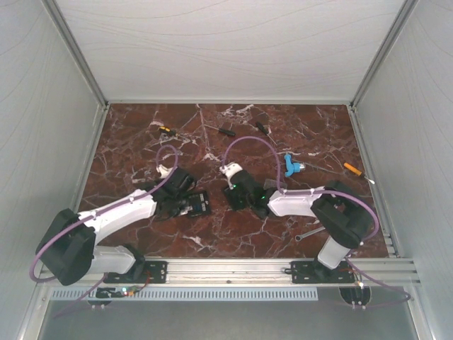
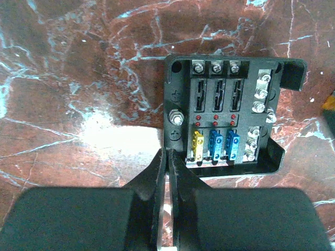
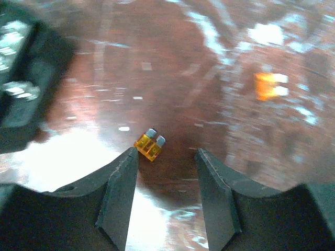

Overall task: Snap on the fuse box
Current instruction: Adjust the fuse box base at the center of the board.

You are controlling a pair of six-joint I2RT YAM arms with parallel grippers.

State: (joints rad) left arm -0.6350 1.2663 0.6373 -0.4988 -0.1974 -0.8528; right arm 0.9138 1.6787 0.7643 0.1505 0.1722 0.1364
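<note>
The left gripper (image 2: 167, 155) has its two fingers pressed together with only a hairline gap, and nothing can be seen held between them. Their tips touch the near left corner of the fuse box (image 2: 230, 117). The box lies flat on the red marble table (image 1: 127, 142), just ahead of that gripper and to its right.

The top of the box is uncovered and its inside shows. In the near row a yellow fuse (image 2: 197, 145) stands beside two blue fuses (image 2: 214, 144). Behind them sit three dark slots (image 2: 216, 94), each with a small red dot below it. Screw terminals (image 2: 260, 93) run along the far edge and down the right side.

Seen from above, the box lies between the two grippers, right against the left one but apart from the right one. The right gripper (image 3: 165, 152) is spread wide and grips nothing. A loose amber fuse (image 3: 149, 145) lies on the table between its fingertips, nearer the left finger; whether it touches that finger cannot be told. In the right wrist view the box is only a blurred dark shape at the left edge, off to the side of the fingers.

Further right on the table lie a blue plastic piece (image 1: 291, 164) and an orange-handled screwdriver (image 1: 352, 168), both well apart from the box.
</note>
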